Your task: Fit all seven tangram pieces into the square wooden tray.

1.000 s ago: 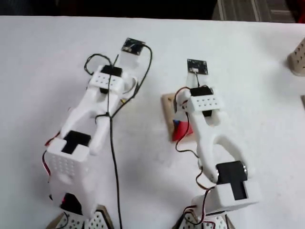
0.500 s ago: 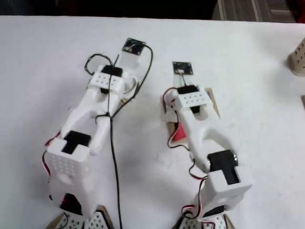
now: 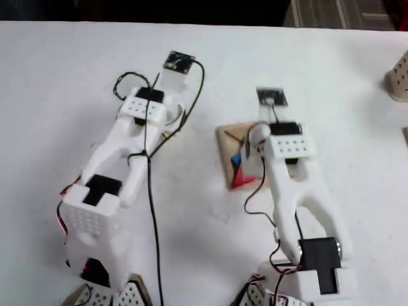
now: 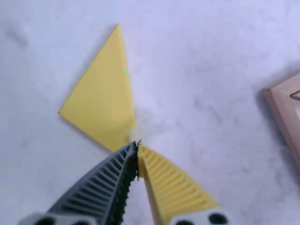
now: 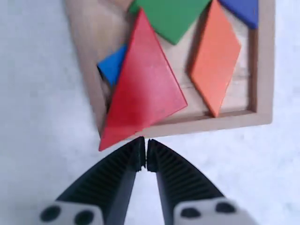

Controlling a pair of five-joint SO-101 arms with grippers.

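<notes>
The square wooden tray (image 5: 212,125) holds a green piece (image 5: 171,14), an orange parallelogram (image 5: 215,58), a dark blue piece (image 5: 243,9) and a light blue piece (image 5: 111,65). A big red triangle (image 5: 143,89) lies over the light blue piece, one corner sticking out across the rim. My right gripper (image 5: 144,157) is shut and empty just outside that rim, by the red corner. A yellow triangle (image 4: 101,98) lies flat on the table, with my left gripper (image 4: 137,152) shut at its edge and holding nothing. In the high view the tray (image 3: 224,137) sits between the two arms.
A corner of the tray (image 4: 283,110) lies off to one side of the yellow triangle. A tan object (image 3: 398,76) stands at the table's right edge. Black cables (image 3: 152,191) trail over the white table beside the left arm.
The right arm swung left over the tray, then back right, leaving more of the tray uncovered. The left arm has stayed where it was.
</notes>
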